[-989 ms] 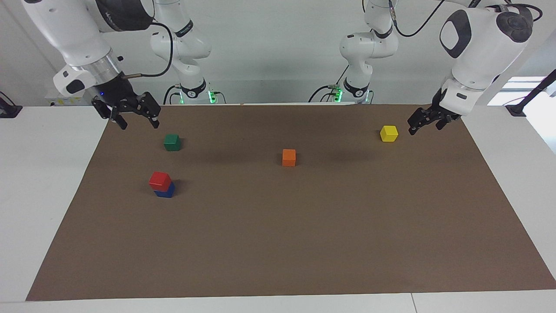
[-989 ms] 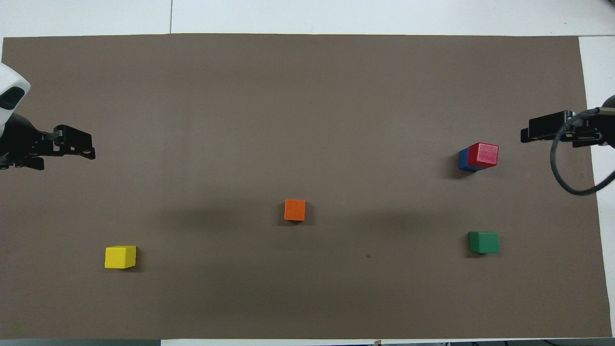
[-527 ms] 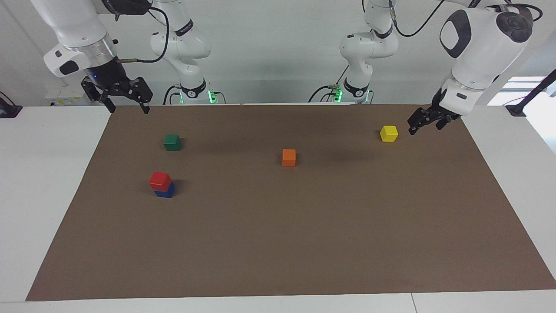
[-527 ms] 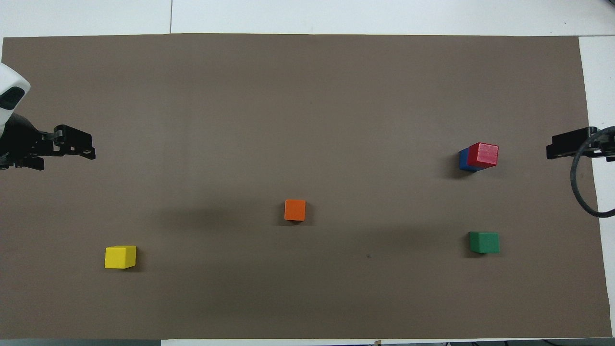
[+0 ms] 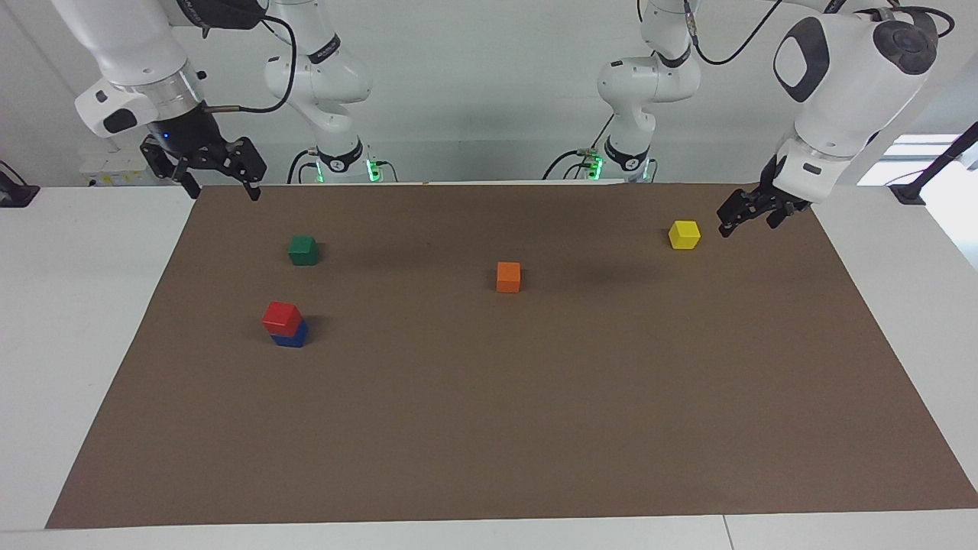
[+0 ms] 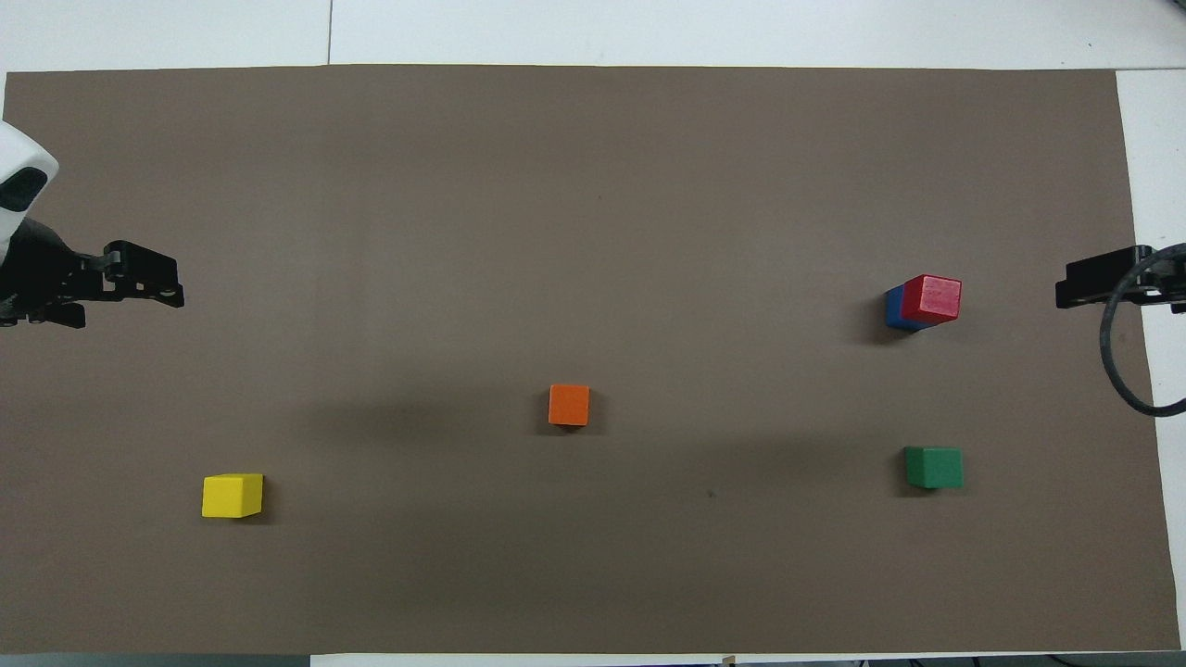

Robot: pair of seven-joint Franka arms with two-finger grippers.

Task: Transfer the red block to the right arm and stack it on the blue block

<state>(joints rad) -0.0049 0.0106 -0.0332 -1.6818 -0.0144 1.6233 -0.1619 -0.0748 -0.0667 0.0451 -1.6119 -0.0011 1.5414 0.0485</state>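
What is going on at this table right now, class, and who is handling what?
Nothing is being handled at the moment. The red block sits on the blue block, toward the right arm's end of the brown mat. The right gripper hangs open and empty over the mat's edge nearest its base. The left gripper waits open beside the yellow block. The green block and orange block lie apart, untouched.
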